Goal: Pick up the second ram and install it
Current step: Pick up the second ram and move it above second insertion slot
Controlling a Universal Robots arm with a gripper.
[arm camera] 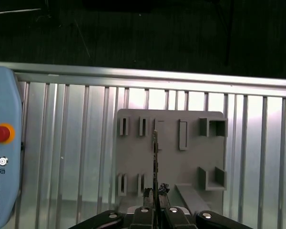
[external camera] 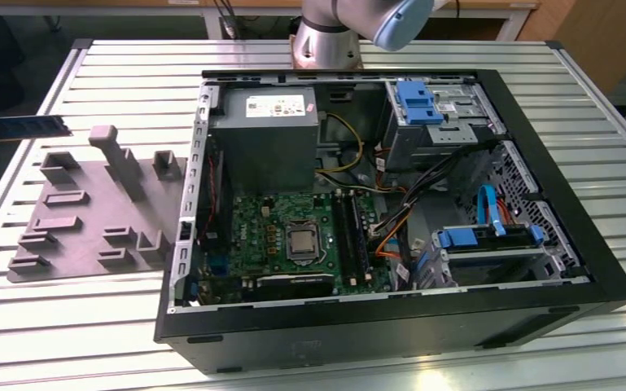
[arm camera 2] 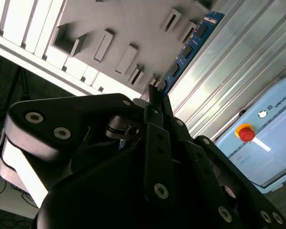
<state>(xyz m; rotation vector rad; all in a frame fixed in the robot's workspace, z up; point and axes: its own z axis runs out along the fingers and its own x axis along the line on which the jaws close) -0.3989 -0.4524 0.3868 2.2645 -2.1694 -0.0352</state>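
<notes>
The gripper [arm camera: 155,192] is pinching the second ram [arm camera: 155,152], fingers pressed on its flat faces, holding it edge-on over the grey fixture plate [arm camera: 133,157], well apart from the computer case [external camera: 400,334], likely to keep it square

Exterior view high abv table [external camera: 52,342]; both wrist views share fixture [arm camera: 171,162].

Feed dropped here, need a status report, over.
Gripper shut on second ram. Ram held over grey fixture plate, apart from the open case. Nothing seen in the way.
</notes>
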